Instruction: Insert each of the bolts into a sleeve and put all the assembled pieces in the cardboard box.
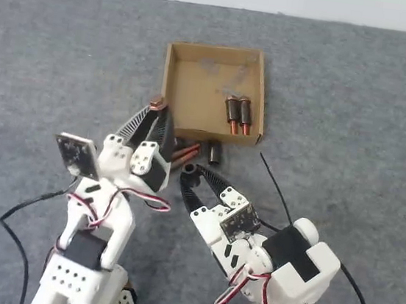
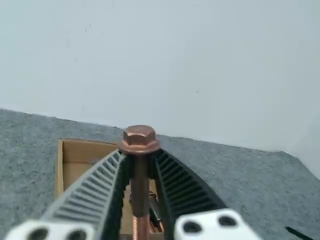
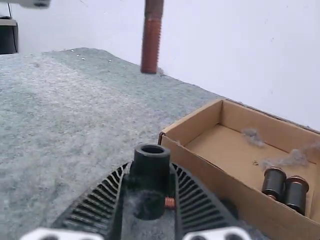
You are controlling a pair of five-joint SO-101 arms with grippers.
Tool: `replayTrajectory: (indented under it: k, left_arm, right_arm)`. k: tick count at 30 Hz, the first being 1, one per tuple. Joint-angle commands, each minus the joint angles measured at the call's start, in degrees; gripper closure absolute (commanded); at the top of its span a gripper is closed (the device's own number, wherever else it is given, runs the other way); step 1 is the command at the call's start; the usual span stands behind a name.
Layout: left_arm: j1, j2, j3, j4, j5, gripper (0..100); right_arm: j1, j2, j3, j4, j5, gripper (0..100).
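My left gripper [image 1: 157, 111] is shut on a copper bolt [image 2: 139, 142], head up, just in front of the cardboard box [image 1: 173, 81]. My right gripper [image 1: 188, 175] is shut on a black sleeve [image 3: 149, 165], held upright with its bore showing. In the right wrist view the bolt's threaded end [image 3: 151, 45] hangs above and beyond the sleeve. Two assembled pieces [image 1: 238, 115] lie side by side in the box's near right corner. Two loose bolts [image 1: 185, 153] and a loose sleeve [image 1: 215, 152] lie on the carpet against the box's front wall.
Grey carpet [image 1: 354, 126] covers the table all around the box. A thin black cable [image 1: 276, 187] runs across it to the right of my right gripper. A white wall stands behind the table.
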Motion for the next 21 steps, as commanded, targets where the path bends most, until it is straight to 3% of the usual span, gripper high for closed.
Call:
replayTrajectory:
  k: [1,5,12,21]
  left_arm:
    - [2.7,-7.9,-0.7,6.6,1.8,99]
    - [5.6,-14.7,2.1,10.4,2.7,99]
    - [5.7,-14.5,7.0,4.8,2.5,99]
    - [5.9,-14.4,7.0,5.0,2.5,99]
  right_arm:
    - [-0.4,-0.7,1.4,0.1,-0.8,99.3]
    - [-0.4,-0.7,1.4,0.1,-0.8,99.3]
    - [-0.4,-0.8,1.4,0.1,-0.8,99.3]
    - [-0.5,-1.1,1.4,0.1,-0.8,99.3]
